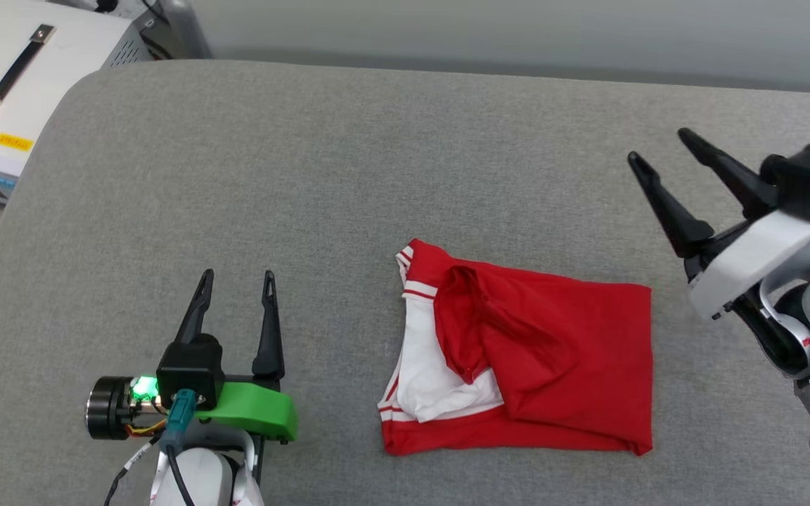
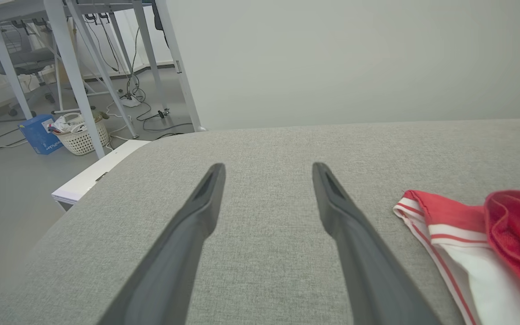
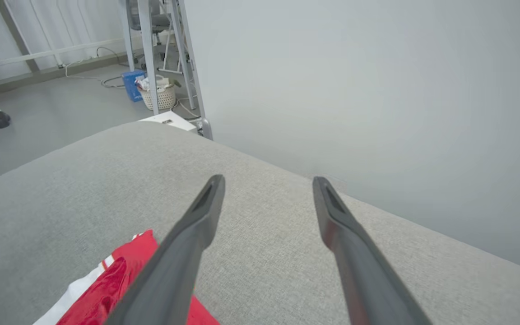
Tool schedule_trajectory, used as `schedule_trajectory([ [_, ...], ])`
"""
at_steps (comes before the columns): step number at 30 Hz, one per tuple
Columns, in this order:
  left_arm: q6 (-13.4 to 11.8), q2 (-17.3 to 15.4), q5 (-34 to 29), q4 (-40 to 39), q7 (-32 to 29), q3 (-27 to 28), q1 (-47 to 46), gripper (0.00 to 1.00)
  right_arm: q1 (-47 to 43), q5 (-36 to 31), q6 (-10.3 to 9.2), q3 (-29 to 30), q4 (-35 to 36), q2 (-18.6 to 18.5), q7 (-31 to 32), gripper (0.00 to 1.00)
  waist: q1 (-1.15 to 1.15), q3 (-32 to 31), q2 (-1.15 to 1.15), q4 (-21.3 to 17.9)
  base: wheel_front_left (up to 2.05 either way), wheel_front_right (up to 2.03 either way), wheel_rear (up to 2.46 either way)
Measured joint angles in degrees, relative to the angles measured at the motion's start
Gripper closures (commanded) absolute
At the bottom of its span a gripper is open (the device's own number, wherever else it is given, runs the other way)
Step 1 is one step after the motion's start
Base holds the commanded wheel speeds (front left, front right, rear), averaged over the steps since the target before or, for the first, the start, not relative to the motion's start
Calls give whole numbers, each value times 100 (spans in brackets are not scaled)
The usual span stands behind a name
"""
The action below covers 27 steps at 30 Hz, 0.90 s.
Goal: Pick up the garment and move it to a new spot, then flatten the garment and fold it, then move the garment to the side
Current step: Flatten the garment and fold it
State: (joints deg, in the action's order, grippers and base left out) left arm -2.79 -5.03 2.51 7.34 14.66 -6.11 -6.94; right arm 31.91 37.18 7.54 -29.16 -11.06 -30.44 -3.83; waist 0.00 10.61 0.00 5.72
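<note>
Grey padded surface [image 1: 405, 176], viewed from the head camera, with the garment [image 1: 560, 365] laid on it right of centre. The garment is shown folded into a rough rectangle with red cloth uppermost. A white sleeve with red-and-white striped trim is exposed along its left side, and a loose red flap is bunched over that sleeve. The left gripper [image 1: 238, 274] is held at the lower left, near the garment but apart from it, with its two fingers spread and nothing between them. The right gripper [image 1: 658, 144] is held at the upper right, clear of the cloth, its fingers likewise parted and empty. A white case with a black handle [image 1: 18, 77] is seen beyond the surface's left corner.
</note>
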Motion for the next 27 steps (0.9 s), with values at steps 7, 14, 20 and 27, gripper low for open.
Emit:
schedule_trajectory([
  [7, 30, -1, 8, -74, 0, 41, 146, 0, -910, -1513, -1, 1607, -112, 684, -862, 0, 0, -272, 0, -280, 0, 0, 0],
  [14, 54, -1, 26, -177, 0, 105, 360, 0, -1952, -2149, -1, 2636, 244, 1624, -1021, 0, 0, -514, 0, -432, 0, 0, 0],
  [20, 53, 3, 70, -234, 0, 181, 592, 0, -2742, -2402, 0, 2918, 638, 2147, -1057, 0, 0, -677, 0, -447, 0, 0, 0],
  [27, 103, 4, 86, -204, 0, 138, 692, 0, -3426, -2530, 0, 3055, 886, 2435, -1063, 0, 0, -761, 0, -316, 0, 0, 0],
])
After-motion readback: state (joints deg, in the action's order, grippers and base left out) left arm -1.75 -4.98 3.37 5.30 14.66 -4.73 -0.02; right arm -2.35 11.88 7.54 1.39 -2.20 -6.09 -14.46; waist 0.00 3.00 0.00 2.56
